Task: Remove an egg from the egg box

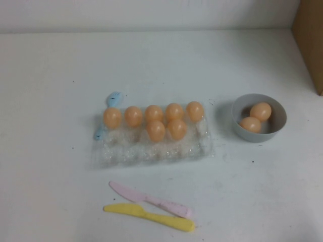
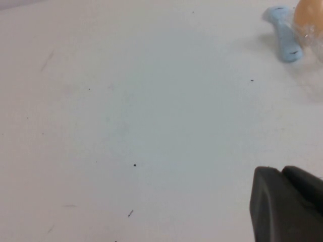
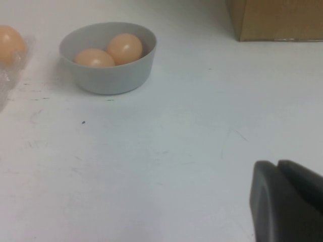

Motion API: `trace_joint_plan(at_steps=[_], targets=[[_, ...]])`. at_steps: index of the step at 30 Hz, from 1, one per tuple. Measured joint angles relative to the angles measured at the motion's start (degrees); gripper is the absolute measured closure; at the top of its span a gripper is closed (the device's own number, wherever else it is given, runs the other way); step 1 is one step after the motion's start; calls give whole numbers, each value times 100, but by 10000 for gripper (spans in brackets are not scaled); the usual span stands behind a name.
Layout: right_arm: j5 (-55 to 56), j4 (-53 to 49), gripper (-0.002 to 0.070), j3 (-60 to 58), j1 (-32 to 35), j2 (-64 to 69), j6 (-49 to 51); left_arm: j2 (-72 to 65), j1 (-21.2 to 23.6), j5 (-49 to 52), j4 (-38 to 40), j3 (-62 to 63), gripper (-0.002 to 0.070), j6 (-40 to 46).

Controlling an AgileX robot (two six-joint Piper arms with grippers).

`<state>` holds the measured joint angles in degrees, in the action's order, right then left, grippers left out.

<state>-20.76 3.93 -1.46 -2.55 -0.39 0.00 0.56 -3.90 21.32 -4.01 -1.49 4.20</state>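
The clear plastic egg box [image 1: 151, 148] lies in the middle of the table. Several orange-tan eggs [image 1: 156, 130] sit in its far cups, and the near cups are empty. Neither arm shows in the high view. My left gripper [image 2: 282, 174] is shut and empty over bare table, well away from the box's left end, where one egg [image 2: 309, 17] shows. My right gripper [image 3: 277, 165] is shut and empty over bare table, apart from the grey bowl [image 3: 111, 78]. One egg [image 3: 10, 44] at the box's right end shows in the right wrist view.
The grey bowl [image 1: 262, 137] right of the box holds two eggs [image 1: 260, 111]. A light-blue piece [image 1: 114, 98] lies at the box's left end, also in the left wrist view [image 2: 283, 33]. A pink knife [image 1: 151, 200] and a yellow knife [image 1: 149, 216] lie in front. A cardboard box [image 1: 309, 40] stands at the far right.
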Motion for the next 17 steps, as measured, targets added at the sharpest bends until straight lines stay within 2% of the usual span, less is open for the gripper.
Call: trace_joint_plan(at_steps=[10,11,17], targets=[[0,7,694,0,0,0,0,0,0,0,0,0,680,0],[-15,-29,694,0,0,0,282,0,0,0,0,0,679,0],[-25,30,694,0,0,0,58,0,0,0,0,0,679,0]])
